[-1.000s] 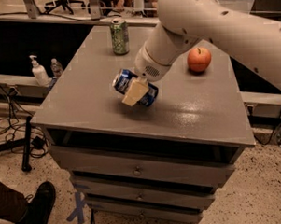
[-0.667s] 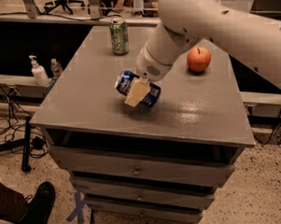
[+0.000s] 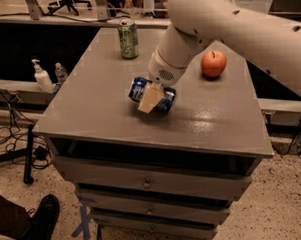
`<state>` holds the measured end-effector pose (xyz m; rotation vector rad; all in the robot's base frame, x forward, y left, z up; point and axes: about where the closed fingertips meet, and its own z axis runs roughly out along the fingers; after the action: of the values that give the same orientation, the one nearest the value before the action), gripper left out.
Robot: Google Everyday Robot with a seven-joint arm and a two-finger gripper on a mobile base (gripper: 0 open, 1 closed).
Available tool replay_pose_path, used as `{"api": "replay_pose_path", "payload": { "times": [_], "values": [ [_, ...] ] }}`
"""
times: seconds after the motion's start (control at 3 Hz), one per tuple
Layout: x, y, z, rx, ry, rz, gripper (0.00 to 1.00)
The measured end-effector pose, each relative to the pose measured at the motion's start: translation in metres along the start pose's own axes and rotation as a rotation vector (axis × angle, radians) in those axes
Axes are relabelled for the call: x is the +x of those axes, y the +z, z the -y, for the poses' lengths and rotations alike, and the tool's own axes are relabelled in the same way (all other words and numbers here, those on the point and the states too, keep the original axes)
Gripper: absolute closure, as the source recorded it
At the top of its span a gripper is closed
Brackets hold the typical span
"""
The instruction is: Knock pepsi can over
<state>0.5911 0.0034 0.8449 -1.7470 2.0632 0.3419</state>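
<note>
The pepsi can (image 3: 139, 89), dark blue with white markings, lies on its side near the middle of the grey cabinet top (image 3: 100, 109). My gripper (image 3: 150, 98) hangs from the big white arm right over the can. Its tan finger pad (image 3: 149, 98) covers the can's middle. The can's left end and right end (image 3: 167, 99) show on either side of the pad.
A green can (image 3: 128, 39) stands upright at the back of the top. A red apple (image 3: 213, 63) sits at the back right. The cabinet has drawers below. Bottles (image 3: 41, 76) stand on a ledge to the left. A person's shoe (image 3: 42, 222) is at lower left.
The gripper and the tipped can have shifted slightly to the right across the top. The green can and apple have not moved.
</note>
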Motion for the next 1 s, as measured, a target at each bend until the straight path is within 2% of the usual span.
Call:
{"api": "replay_pose_path", "payload": {
  "times": [0.33, 0.67, 1.0],
  "values": [
    [0.0079, 0.0079, 0.0049, -0.013, 0.007, -0.023, 0.13],
    [0.0159, 0.0158, 0.0058, -0.029, 0.018, -0.041, 0.0],
    [0.0165, 0.0166, 0.0058, -0.031, 0.019, -0.043, 0.0]
  ]
}}
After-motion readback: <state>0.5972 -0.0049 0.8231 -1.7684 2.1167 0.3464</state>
